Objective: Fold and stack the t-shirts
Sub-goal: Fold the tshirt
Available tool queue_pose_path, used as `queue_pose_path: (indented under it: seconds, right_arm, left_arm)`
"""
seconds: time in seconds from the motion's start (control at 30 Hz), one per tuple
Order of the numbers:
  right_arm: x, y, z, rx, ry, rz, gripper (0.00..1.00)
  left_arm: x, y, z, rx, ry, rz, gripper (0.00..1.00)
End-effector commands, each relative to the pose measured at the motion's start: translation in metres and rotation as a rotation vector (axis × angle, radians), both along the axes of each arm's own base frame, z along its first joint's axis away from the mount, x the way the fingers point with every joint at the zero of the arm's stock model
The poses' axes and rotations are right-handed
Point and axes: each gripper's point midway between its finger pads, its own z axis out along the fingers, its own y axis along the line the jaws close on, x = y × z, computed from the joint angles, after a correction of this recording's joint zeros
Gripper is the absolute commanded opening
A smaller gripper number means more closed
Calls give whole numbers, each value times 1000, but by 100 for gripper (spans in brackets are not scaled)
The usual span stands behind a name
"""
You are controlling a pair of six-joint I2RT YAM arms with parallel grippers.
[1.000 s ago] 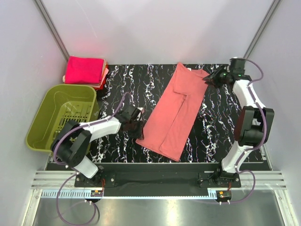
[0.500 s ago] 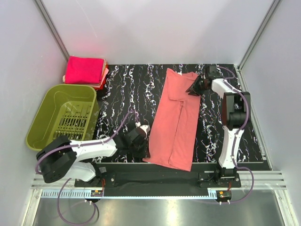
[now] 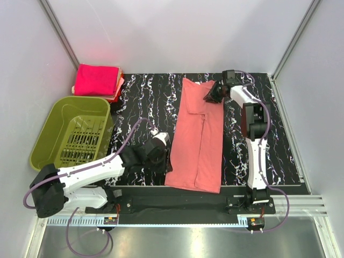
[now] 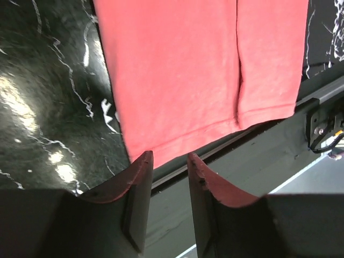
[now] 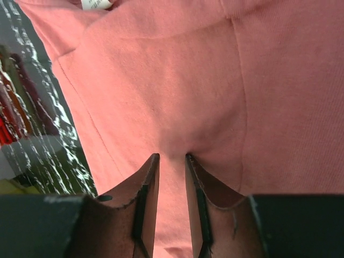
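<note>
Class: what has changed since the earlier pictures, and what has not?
The shirt swung from slanted to straight, its near hem now at the near edge of the table. The right claw, pinching its far end, pulled left; the left claw moved nearer and seems to have let go. The basket and folded stack stayed.

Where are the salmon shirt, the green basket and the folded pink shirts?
salmon shirt (image 3: 196,142), top view, middle of the cloth
green basket (image 3: 49,134), top view, left wall
folded pink shirts (image 3: 97,80), top view, top shirt
</note>
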Motion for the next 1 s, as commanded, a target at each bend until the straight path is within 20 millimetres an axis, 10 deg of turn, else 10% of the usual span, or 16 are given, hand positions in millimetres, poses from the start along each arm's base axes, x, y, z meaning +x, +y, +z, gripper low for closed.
queue_pose_path:
  seconds: [0.0, 0.37, 0.57, 0.63, 0.77, 0.83, 0.87, 0.9, 0.93, 0.97]
  right_arm:
    - [9, 24, -18, -4, 15, 5, 33]
    - [64, 67, -11, 111, -64, -6, 32]
    - [73, 77, 57, 153, -186, 44, 36]
    - [64, 73, 72, 127, -196, 56, 38]
    - [40, 54, 167, 69, -315, 46, 43]
    - [13, 43, 156, 28, -237, 46, 45]
    - [-4, 38, 185, 20, -265, 50, 45]
    - [-32, 33, 149, -3, -152, 51, 45]
    - [-58, 26, 174, -7, -165, 41, 45]
    - [-96, 13, 125, -51, -11, -6, 45]
  left_arm:
    - [9, 8, 2, 49, -30, 8, 38]
    - [26, 24, -29, 14, 62, 19, 41]
    - [18, 11, -30, -49, 85, -91, 48]
    - [18, 7, -29, -80, 77, -87, 49]
    - [22, -1, -27, -131, 66, -69, 50]
    - [23, -4, -28, -147, 73, -68, 51]
    - [22, -4, -31, -147, 78, -65, 52]
    - [20, -2, -36, -141, 87, -58, 52]
    - [20, -1, -38, -144, 82, -53, 52]
    - [16, 3, -45, -134, 96, -46, 52]
